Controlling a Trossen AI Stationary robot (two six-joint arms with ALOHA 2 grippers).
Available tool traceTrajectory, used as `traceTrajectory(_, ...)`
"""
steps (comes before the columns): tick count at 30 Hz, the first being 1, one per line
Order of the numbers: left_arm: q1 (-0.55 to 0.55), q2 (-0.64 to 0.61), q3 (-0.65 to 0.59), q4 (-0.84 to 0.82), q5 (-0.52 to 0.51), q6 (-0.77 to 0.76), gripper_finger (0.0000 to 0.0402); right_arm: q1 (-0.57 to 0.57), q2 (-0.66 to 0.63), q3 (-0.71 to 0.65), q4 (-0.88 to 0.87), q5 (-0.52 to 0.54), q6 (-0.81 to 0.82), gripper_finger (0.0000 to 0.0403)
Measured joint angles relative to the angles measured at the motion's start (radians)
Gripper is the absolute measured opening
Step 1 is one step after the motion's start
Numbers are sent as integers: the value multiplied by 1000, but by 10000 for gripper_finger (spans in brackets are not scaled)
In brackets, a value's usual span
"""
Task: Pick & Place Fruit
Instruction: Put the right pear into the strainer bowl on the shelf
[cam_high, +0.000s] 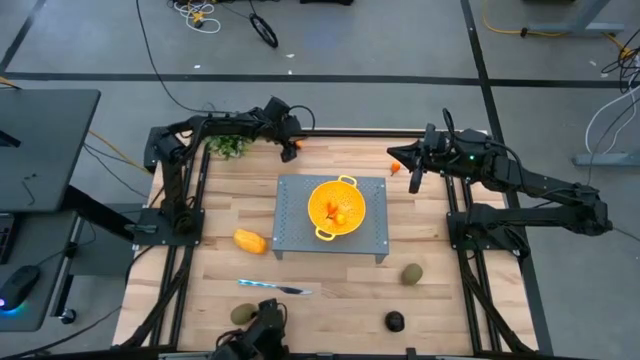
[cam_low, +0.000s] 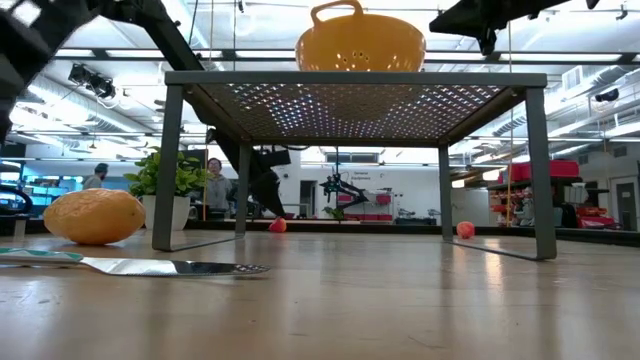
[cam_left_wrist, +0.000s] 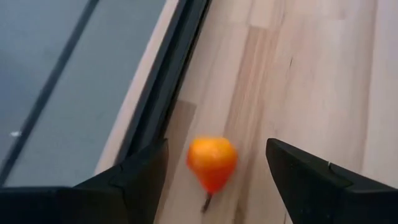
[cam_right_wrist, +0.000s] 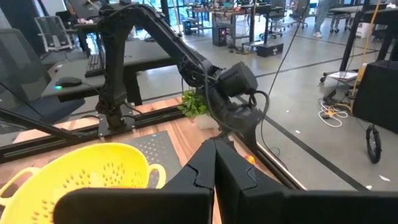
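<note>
Left gripper (cam_left_wrist: 214, 180) poised over a small orange-red fruit (cam_left_wrist: 212, 163) by the table's rim.
Leafy bunch (cam_high: 229, 146) sits just beside it; fingers spread wide, fruit lying between them on the wood. Right gripper (cam_high: 414, 180) is closed, empty, near another small fruit (cam_high: 397, 168).

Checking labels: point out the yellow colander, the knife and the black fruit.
yellow colander (cam_high: 337, 207): high view, bowl's inner wall.
knife (cam_high: 283, 289): high view, middle of blade.
black fruit (cam_high: 394, 321): high view, its top.
</note>
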Motion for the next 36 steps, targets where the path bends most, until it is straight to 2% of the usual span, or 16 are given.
traceTrajectory(9, 0, 90, 91, -52, 0, -6, 263, -9, 0, 0, -8, -9, 16, 5)
traceTrajectory(16, 0, 92, 92, -122, -17, 50, 263, -9, 0, 0, -8, -9, 16, 5)
traceTrajectory(32, 3, 92, 92, -105, -48, 40, 263, -9, 0, 0, -8, -9, 16, 5)
traceTrajectory(36, 3, 92, 92, -106, -48, 41, 248, -9, 0, 0, -8, -9, 16, 5)
